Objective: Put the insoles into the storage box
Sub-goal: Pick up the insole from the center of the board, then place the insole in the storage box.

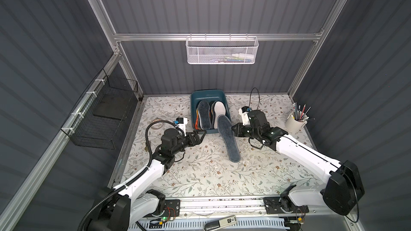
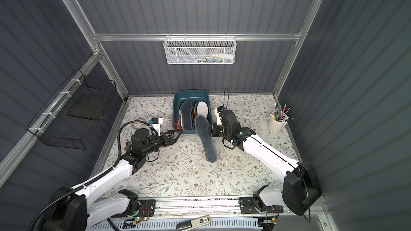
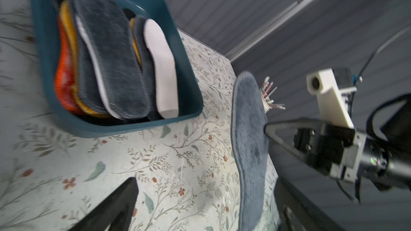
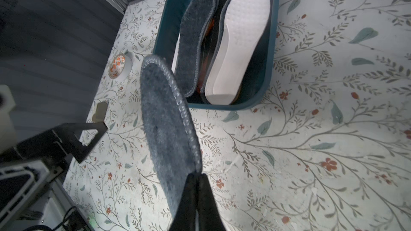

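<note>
The teal storage box (image 1: 195,98) (image 2: 178,98) stands at the table's back middle. It holds several insoles: a fuzzy grey one (image 1: 204,116) (image 3: 109,58) on top, a white one (image 1: 219,110) (image 4: 240,41), and orange edges (image 3: 64,81) beneath. My right gripper (image 1: 233,128) (image 2: 210,127) (image 4: 198,175) is shut on the side edge of a fuzzy grey-blue insole (image 1: 228,138) (image 2: 205,138) (image 3: 249,130) (image 4: 166,125). Its toe end is by the box's near right corner. My left gripper (image 1: 201,135) (image 2: 175,133) (image 3: 206,201) is open and holds nothing, by the box's near left corner.
A white mesh basket (image 1: 221,51) hangs on the back wall and a black wire basket (image 1: 104,116) on the left wall. A pencil cup (image 1: 295,122) stands at the right edge. A tape roll (image 1: 156,124) lies left of the box.
</note>
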You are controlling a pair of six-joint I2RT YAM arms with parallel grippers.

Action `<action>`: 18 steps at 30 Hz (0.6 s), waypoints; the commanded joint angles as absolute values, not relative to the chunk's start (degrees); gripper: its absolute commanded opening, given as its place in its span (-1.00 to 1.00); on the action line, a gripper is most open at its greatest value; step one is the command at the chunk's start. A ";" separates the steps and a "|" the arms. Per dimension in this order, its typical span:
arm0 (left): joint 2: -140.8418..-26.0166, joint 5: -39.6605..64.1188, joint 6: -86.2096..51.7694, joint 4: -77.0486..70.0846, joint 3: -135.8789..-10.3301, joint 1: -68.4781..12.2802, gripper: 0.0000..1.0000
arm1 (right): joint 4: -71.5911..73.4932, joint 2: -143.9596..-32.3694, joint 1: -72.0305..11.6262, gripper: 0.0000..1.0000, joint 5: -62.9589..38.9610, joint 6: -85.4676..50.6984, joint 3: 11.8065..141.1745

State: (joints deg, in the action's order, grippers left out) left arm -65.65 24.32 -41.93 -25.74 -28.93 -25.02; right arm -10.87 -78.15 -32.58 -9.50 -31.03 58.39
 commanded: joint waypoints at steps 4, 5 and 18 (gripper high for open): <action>-71.48 36.51 -45.93 -38.15 -31.34 -24.79 0.86 | -0.25 -81.70 -32.49 -1.00 -16.67 -35.38 63.66; -71.76 36.56 -45.95 -38.49 -31.61 -24.79 0.86 | 0.65 -82.45 -32.52 -1.00 -17.81 -36.15 64.26; -73.22 35.91 -45.40 -38.71 -34.51 -24.79 0.68 | 7.03 -86.57 -35.64 -1.00 -25.75 -42.18 63.68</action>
